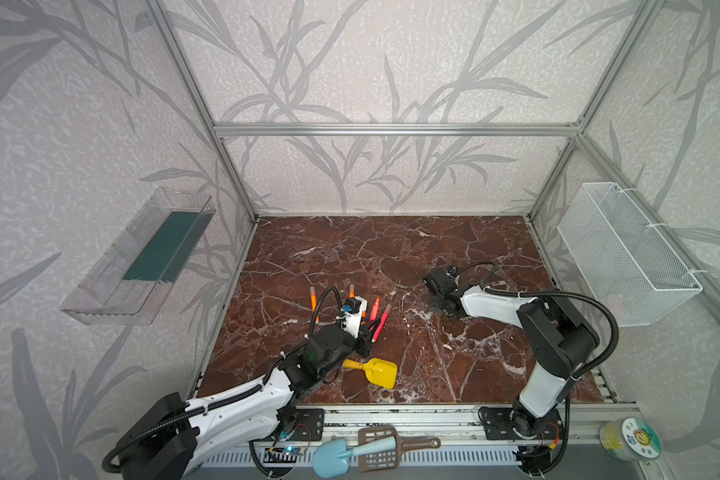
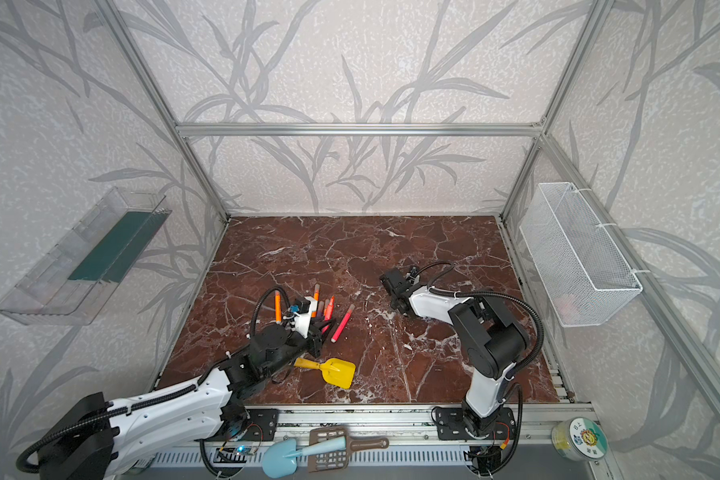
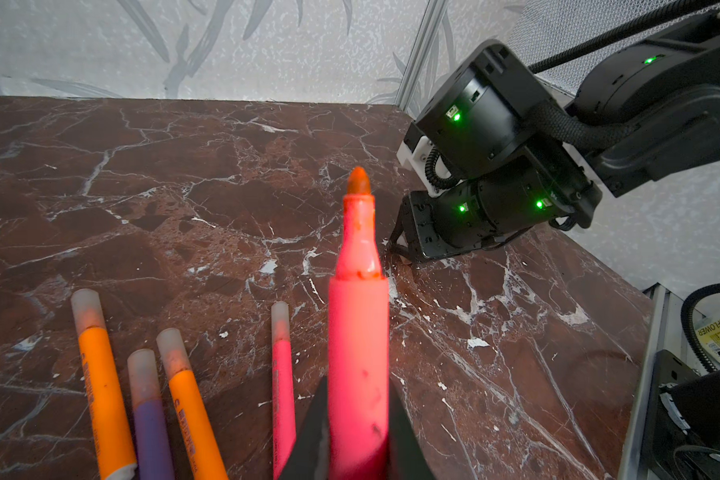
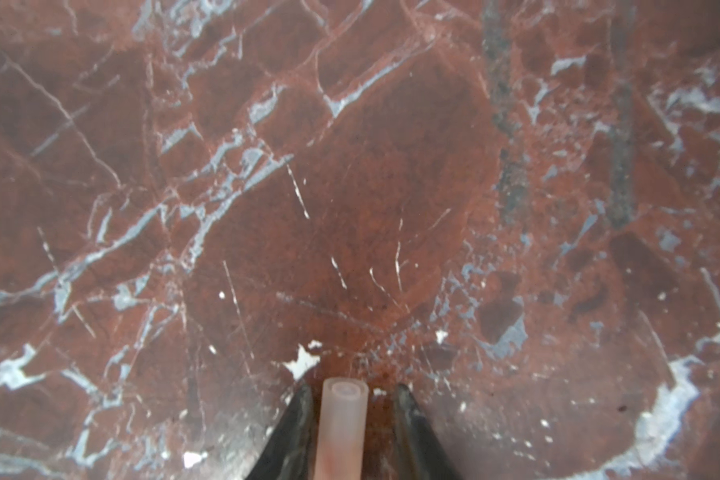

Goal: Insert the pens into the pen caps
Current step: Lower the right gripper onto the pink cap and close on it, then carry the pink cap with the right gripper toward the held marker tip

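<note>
Cap [image 4: 341,428] within right end effector [image 4: 354,390] (ungripped)

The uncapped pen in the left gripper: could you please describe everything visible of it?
The pen is a slim red-pink plastic marker, cap off, its narrower neck ending in a stubby orange tip. Dark smudges mark the barrel. The left gripper clamps it between both fingers, above the table, pointing toward the right arm.
</note>
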### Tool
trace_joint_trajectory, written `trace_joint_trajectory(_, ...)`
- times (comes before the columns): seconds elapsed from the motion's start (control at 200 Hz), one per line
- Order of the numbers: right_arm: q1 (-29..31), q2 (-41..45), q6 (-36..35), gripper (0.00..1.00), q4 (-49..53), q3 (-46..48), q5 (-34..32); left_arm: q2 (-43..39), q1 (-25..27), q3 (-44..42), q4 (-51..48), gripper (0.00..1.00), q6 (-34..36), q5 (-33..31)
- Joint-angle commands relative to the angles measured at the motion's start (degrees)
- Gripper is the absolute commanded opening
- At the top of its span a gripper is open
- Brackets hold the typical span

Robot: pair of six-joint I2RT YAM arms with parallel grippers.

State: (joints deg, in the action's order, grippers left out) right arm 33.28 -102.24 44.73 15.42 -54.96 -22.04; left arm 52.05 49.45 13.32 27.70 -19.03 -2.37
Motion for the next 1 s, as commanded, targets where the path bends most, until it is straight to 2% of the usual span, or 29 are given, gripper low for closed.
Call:
trace_joint_trajectory(0.0, -0.43, -2.29, -0.19, 0.33, 1.39, -0.95, 0.42, -0.60, -0.05, -0.39, 0.40, 0.00, 0.83, -0.24)
trace_joint_trajectory(0.09, -0.53, -3.09, -0.33, 0.33, 0.90, -1.25, 0.92, -0.24, -0.01, -0.51, 1.12, 0.00, 0.88, 0.10)
trace_joint_trajectory(0.36, -0.63, -0.96, 0.22, 0.15, 0.58, 0.26, 2.09, 0.07, -0.06, -0.37, 1.14, 0.00, 0.55, 1.06)
trace_joint_trajectory(0.565, -0.62, 4.09, 1.06, 0.06, -0.66, 3.29, 2.53, 0.80, -0.06, -0.23, 2.16, 0.00, 0.15, 2.63)
trace_joint_trajectory(0.78, -0.56, 17.34, 1.46, 0.03, -2.33, 7.72, 5.78, 4.74, 0.06, 0.87, 5.30, 0.00, -1.12, 6.36)
trace_joint_trajectory(0.995, 0.33, 35.91, -0.47, 0.00, -11.13, 16.05, 11.37, 11.12, 1.30, 2.49, 10.76, 0.00, -2.81, 9.14)
